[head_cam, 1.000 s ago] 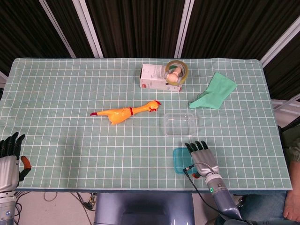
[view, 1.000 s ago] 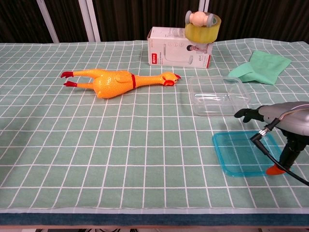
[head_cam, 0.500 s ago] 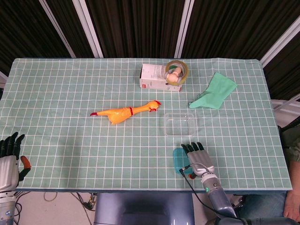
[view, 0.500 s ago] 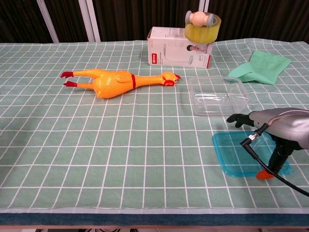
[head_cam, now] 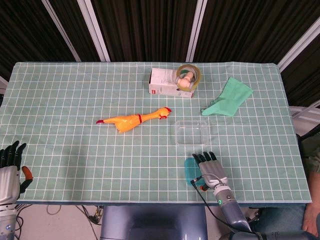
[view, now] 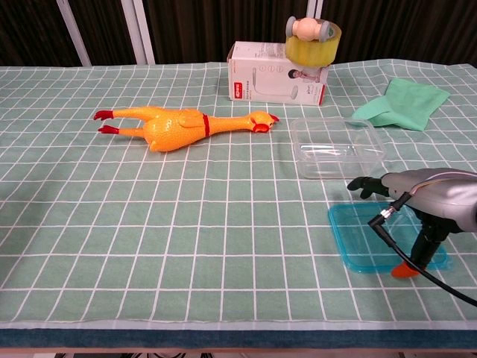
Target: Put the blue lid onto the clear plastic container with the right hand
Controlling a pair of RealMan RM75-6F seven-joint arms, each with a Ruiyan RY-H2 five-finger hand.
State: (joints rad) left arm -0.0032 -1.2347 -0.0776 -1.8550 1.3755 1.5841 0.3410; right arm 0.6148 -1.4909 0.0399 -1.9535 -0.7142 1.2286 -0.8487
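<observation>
- Head view: the right hand lies palm-down over the blue lid, which rests flat on the green checked tablecloth near the front edge; its fingers are stretched forward and slightly apart, gripping nothing.
- Only the lid's left part shows beside the hand (the rest is covered).
- The clear plastic container sits open just beyond the fingertips, apart from the lid.
- The left hand hangs off the table's front left corner, fingers extended and apart, holding nothing.
- A rubber chicken lies left of the container; a white box with a roll of tape on top of it stands near the far edge, and a green cloth lies to its right.
- Chest view: the right hand hovers over the lid, fingers pointing towards the container, the orange-tipped thumb reaching down to the lid's near edge (whether it touches, I cannot tell).
- The chicken, box, tape and cloth stand as above.
</observation>
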